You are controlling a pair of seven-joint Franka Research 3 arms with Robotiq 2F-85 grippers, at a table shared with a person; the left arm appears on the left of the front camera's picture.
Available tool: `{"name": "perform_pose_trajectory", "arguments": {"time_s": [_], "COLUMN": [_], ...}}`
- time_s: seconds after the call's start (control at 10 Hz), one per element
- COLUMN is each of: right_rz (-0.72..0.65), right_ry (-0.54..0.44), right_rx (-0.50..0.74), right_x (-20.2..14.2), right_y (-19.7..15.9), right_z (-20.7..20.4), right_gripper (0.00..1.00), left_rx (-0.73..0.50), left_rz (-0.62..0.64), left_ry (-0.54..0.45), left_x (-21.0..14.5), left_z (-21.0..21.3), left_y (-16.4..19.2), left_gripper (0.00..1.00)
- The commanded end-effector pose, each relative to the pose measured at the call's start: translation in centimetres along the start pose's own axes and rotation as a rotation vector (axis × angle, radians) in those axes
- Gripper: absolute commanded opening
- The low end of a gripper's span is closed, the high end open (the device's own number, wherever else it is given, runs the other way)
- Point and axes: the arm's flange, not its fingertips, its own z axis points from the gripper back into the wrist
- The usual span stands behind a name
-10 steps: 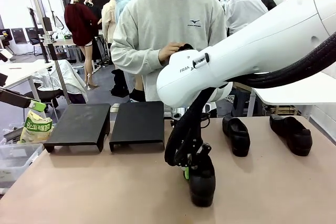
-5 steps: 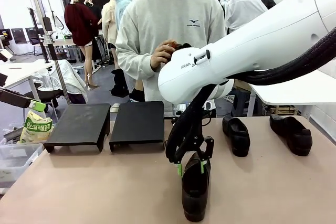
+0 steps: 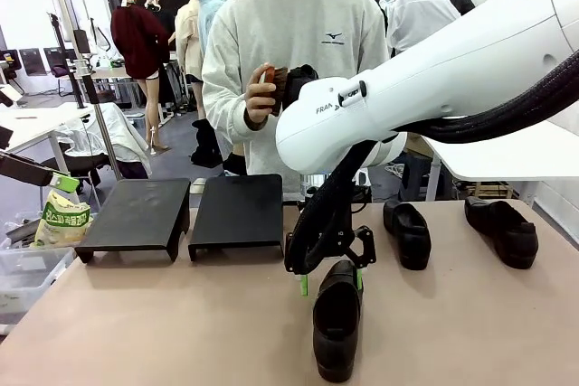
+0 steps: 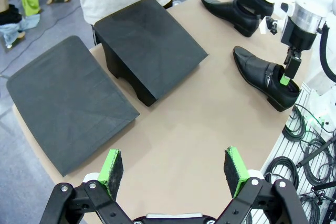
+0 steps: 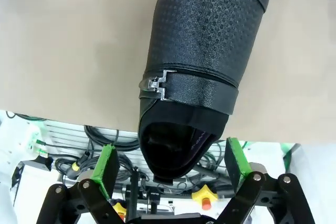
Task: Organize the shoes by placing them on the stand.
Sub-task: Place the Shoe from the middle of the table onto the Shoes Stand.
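Right gripper (image 3: 331,283) has just let go, jaws spread astride the heel of the glossy black leather slip-on shoe (image 3: 336,323), now flat at the near edge of the tan table (image 3: 136,332). Risk: a finger snagging that heel drags it off. Left gripper (image 4: 176,166) also spread; bare tabletop reaches the black wedge stands (image 3: 233,212)

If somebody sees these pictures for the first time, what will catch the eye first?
The big white right arm sweeps across the front view, and its right gripper stands open on either side of the heel of a glossy black shoe on the near part of the table. Farther back, a black stand and a second stand sit left of the middle, and a second shoe and a third shoe lie to the right.
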Motion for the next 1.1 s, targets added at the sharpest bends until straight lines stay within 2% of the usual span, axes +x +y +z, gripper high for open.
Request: {"name": "perform_pose_trajectory", "arguments": {"time_s": [0.0,0.2,0.4,0.5,0.6,0.7,0.8,1.0], "right_rz": [-0.012,0.000,0.053,0.069,0.044,0.068,0.063,-0.006], "right_ry": [-0.004,0.001,-0.115,-0.103,-0.045,0.016,0.028,0.025], "right_rx": [0.004,0.000,-0.028,-0.057,-0.120,-0.114,-0.086,0.011], "right_x": [0.1,0.0,-4.0,-4.6,-4.2,-3.5,-3.8,-4.7], "right_y": [0.2,0.0,-3.0,-5.5,-8.6,-12.2,-14.8,-20.2], "right_z": [-0.2,0.0,5.5,6.2,5.9,5.2,4.6,3.0], "right_gripper": [1.00,1.00,1.00,1.00,1.00,1.00,1.00,1.00], "left_rx": [-0.014,-0.014,-0.014,-0.014,-0.014,-0.004,0.024,0.103], "left_rz": [-0.019,-0.019,-0.019,-0.019,-0.019,0.001,-0.021,-0.050], "left_ry": [-0.014,-0.014,-0.014,-0.014,-0.014,0.003,-0.032,0.020], "left_x": [-0.2,-0.2,-0.2,-0.2,-0.2,0.0,0.4,2.4], "left_z": [0.0,0.0,0.0,0.0,0.0,0.0,-0.4,-2.1], "left_y": [0.3,0.3,0.3,0.3,0.3,0.0,-2.0,-8.2], "left_gripper": [1.00,1.00,1.00,1.00,1.00,1.00,1.00,1.00]}}
